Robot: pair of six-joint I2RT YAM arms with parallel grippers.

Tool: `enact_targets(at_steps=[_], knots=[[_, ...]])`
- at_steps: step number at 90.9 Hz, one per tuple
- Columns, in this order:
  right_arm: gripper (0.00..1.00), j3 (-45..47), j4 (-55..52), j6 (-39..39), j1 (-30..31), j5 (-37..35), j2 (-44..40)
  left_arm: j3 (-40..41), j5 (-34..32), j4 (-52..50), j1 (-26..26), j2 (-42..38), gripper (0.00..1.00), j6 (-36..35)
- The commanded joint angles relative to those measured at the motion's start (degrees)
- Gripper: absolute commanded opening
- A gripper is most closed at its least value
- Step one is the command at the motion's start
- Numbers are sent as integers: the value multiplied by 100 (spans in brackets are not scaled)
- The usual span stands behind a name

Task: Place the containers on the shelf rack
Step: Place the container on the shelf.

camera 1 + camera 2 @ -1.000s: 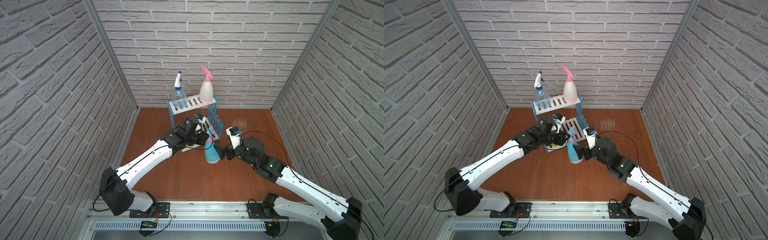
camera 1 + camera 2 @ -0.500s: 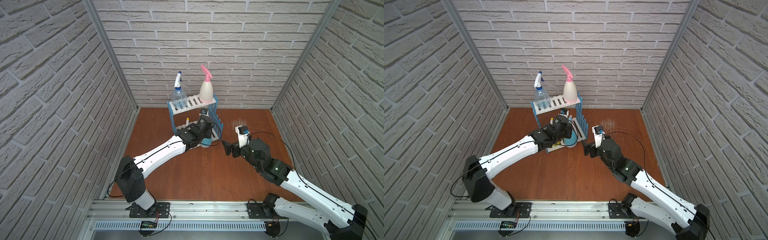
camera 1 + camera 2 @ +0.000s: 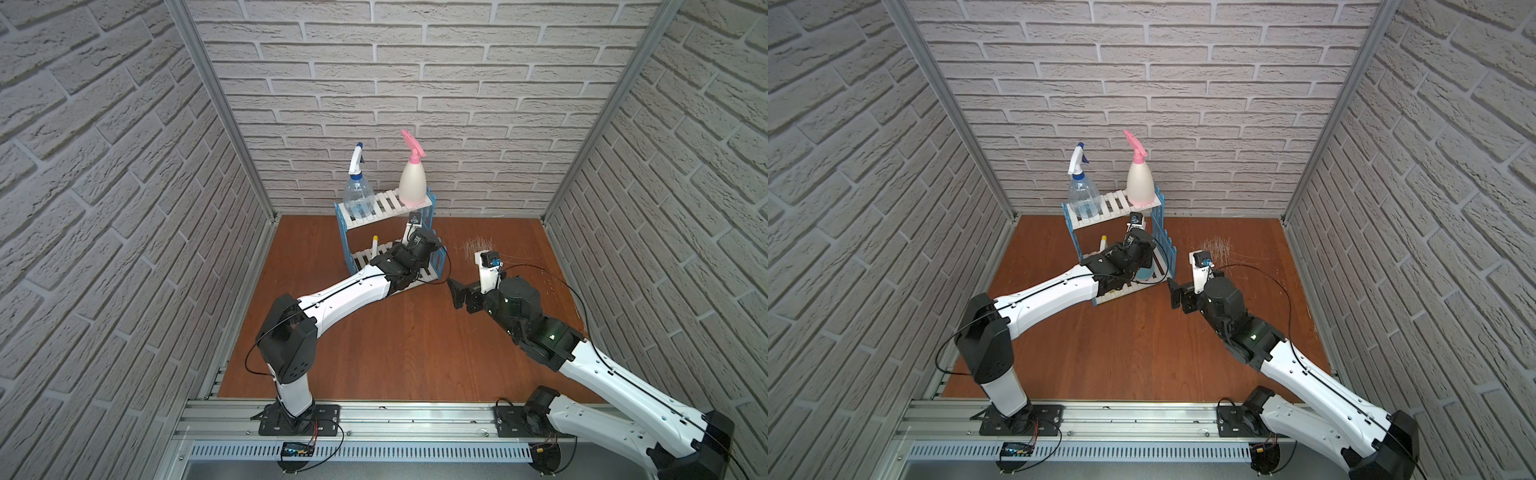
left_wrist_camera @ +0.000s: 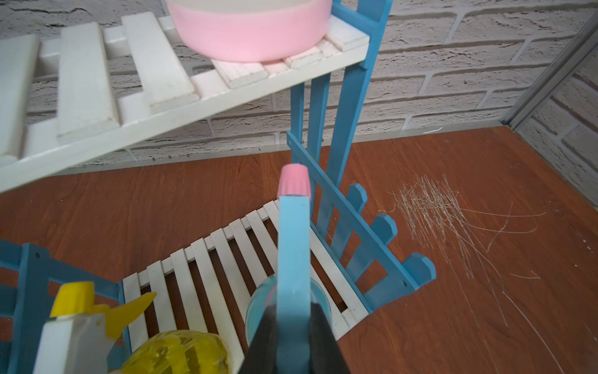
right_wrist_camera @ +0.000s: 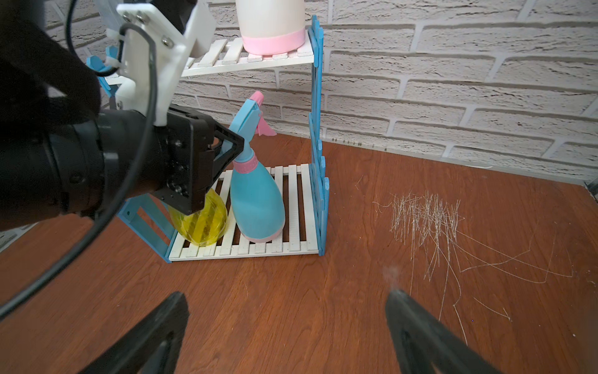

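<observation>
Gripping point: the left fingers (image 5: 230,142) are clamped on the neck of the blue bottle (image 5: 257,197), just above its pink collar.
Bottle axis: the long axis is held near upright, leaned a little at the top toward the gripping arm; the spray head is kept under the upper shelf.
Bottle place: the base is set on the lower slats of the rack (image 5: 259,63), toward the fenced side nearer the right arm, just beside the yellow bottle (image 5: 204,226).
Bottle from fingers: the body lies straight below the fingers, and the spray head is passed up between them.
Upper shelf: the clear bottle (image 3: 358,199) and the cream bottle (image 3: 412,183) are stood there, apart from each other.
Right fingers: the right fingers (image 5: 155,333) are spread wide and empty over the desk (image 5: 323,307), in front of the rack, with nothing touched.
Nearer arm: the left arm is judged the one to act; only a release seems called for, though a flat seating of the base cannot be confirmed.
</observation>
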State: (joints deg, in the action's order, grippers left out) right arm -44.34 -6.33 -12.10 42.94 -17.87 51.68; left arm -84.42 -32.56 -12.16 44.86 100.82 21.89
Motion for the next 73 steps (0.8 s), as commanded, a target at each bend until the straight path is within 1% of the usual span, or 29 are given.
enact_targets(at_steps=[1, 14, 31, 55, 67, 73], knots=[[100, 115, 288, -120, -71, 46, -123, -205, -209, 436, -34, 154, 0, -19], [100, 129, 298, -204, -125, 116, -97, -220, -104, 461, -109, 291, 0, 188], [100, 151, 307, -298, -169, 188, -55, -217, -172, 432, -148, 441, 0, 258], [100, 155, 329, -410, -232, 257, -1, -87, -193, 480, -183, 417, 0, 398], [100, 175, 333, -458, -254, 272, 2, -59, -130, 496, -189, 413, 16, 421], [100, 184, 325, -475, -266, 269, 0, -48, -127, 503, -192, 406, 20, 422]])
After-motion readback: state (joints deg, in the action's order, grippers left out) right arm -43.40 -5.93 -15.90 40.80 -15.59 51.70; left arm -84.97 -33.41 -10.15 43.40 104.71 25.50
